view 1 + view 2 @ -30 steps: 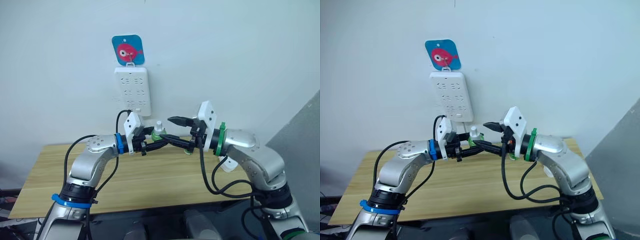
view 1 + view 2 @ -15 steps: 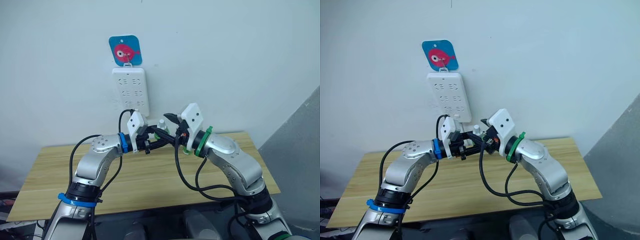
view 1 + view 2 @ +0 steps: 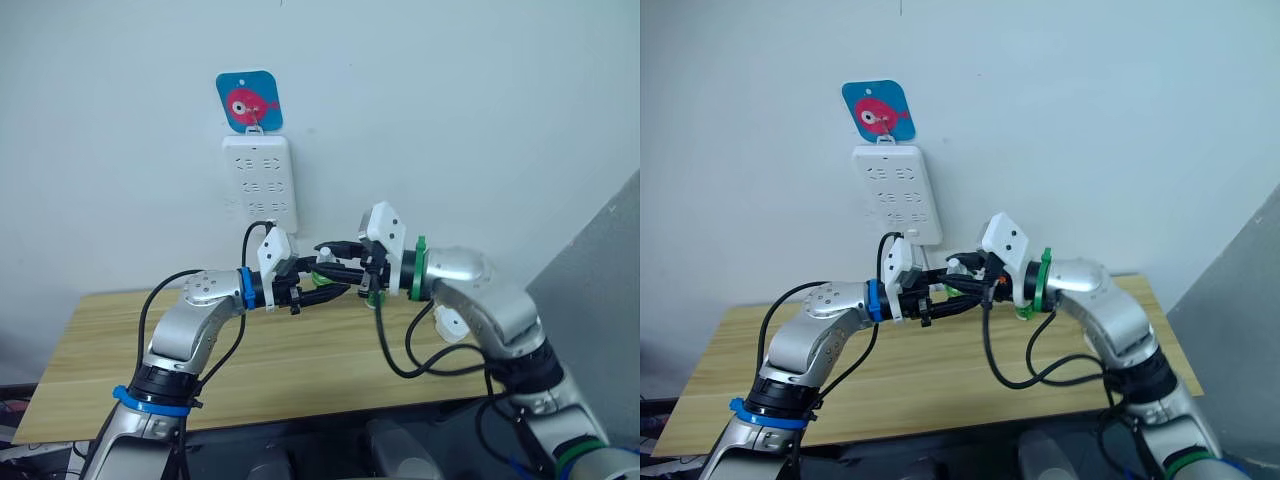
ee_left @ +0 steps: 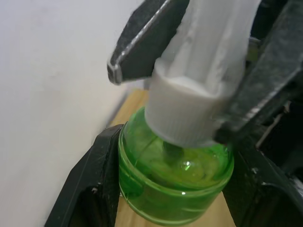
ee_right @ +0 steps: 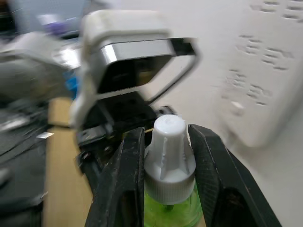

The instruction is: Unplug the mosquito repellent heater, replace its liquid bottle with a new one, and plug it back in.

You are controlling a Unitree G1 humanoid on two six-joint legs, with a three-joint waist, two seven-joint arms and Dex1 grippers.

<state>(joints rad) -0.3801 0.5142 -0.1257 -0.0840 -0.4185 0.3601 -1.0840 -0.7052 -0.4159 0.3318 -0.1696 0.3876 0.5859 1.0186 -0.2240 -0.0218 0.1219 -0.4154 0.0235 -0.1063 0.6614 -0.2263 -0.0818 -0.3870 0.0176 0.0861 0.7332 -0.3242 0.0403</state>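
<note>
Liquid bottle (image 4: 175, 175): small green translucent bottle with a white ribbed cap (image 5: 169, 151), held in the air above the counter (image 3: 300, 370), between the two claws and just below the power strip; in the eye views mostly hidden by the black fingers, with little more than the white tip showing.
Left claw (image 3: 318, 284): clenched on the green body of the bottle, one black finger (image 4: 90, 189) against each side; the base of the bottle is cut off in the left wrist view.
Power strip (image 3: 260, 183): tall white unit on the wall, hanging under a blue square hook plate with a pink fish (image 3: 249, 100); its lower end sits behind the left wrist camera housing (image 3: 274, 252).
Right claw (image 3: 336, 262): closed on the white cap, fingers (image 5: 124, 179) pressing both sides of it; sharp in the right wrist view, where the left wrist housing fills the background.
Mosquito repellent heater: cannot be made out with certainty; a white shape (image 3: 447, 325) partly hidden behind the right forearm cannot be identified.
Counter: light wood; its far edge behind the arms is largely covered.
</note>
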